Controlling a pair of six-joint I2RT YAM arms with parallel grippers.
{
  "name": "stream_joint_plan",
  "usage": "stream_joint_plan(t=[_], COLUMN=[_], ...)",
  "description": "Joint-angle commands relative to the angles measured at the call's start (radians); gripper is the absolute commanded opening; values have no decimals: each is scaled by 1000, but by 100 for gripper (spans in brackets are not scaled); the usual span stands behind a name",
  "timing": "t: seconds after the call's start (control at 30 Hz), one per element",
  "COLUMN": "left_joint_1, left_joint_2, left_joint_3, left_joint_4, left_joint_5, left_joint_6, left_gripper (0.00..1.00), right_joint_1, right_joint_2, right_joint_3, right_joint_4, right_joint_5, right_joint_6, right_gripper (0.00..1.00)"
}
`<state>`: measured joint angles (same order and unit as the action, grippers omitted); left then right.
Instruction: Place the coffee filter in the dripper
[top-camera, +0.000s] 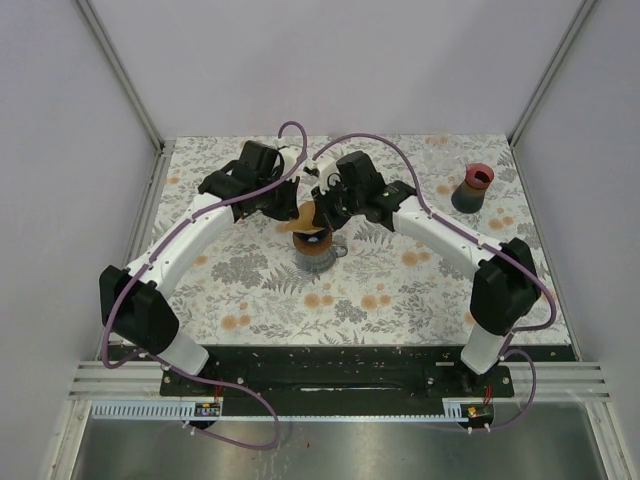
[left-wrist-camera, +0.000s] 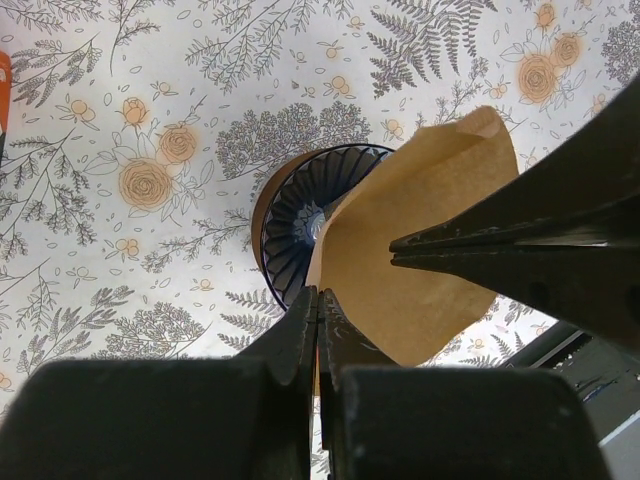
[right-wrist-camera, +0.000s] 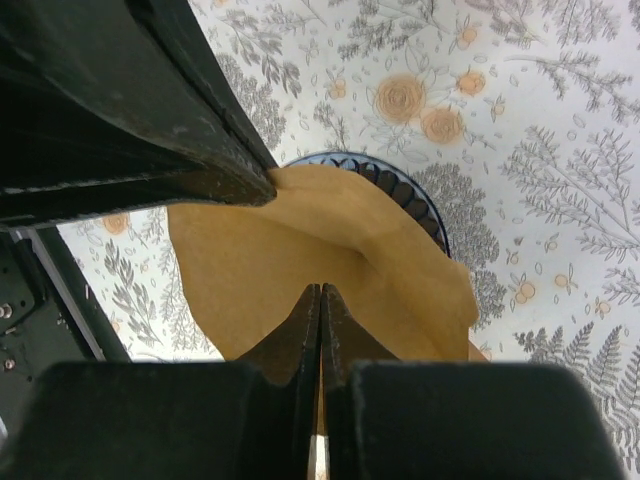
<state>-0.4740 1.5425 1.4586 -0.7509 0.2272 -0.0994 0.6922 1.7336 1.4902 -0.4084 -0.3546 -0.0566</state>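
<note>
My left pincer (left-wrist-camera: 318, 300) and right pincer (right-wrist-camera: 321, 295) pinch the brown paper filter (left-wrist-camera: 420, 240) over the dark ribbed dripper (left-wrist-camera: 296, 205), not in yet.

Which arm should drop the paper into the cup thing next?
Probably right. The left gripper and right gripper are both shut on the brown paper coffee filter, but the right wrist view shows it straight over the dark ribbed dripper.

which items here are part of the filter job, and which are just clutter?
In the job: filter, dripper, left gripper, right gripper, both pinching the filter.
Lying about: red-rimmed cup, standing apart at far right.
</note>
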Motion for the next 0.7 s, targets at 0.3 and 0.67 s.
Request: stream_joint_plan(t=[0.3, 0.67], left_joint_1=[98, 307], left_joint_2=[-38, -91], left_joint_3=[43, 91], left_joint_4=[28, -14], left_joint_5=[123, 205], left_joint_6=[-16, -49], left_gripper=[47, 72], right_joint_1=[23, 75], right_joint_2=[56, 167], right_joint_3=[91, 257], right_joint_4=[-104, -259], right_joint_5=[46, 158], right_joint_6=[-35, -84], right_gripper=[0, 0])
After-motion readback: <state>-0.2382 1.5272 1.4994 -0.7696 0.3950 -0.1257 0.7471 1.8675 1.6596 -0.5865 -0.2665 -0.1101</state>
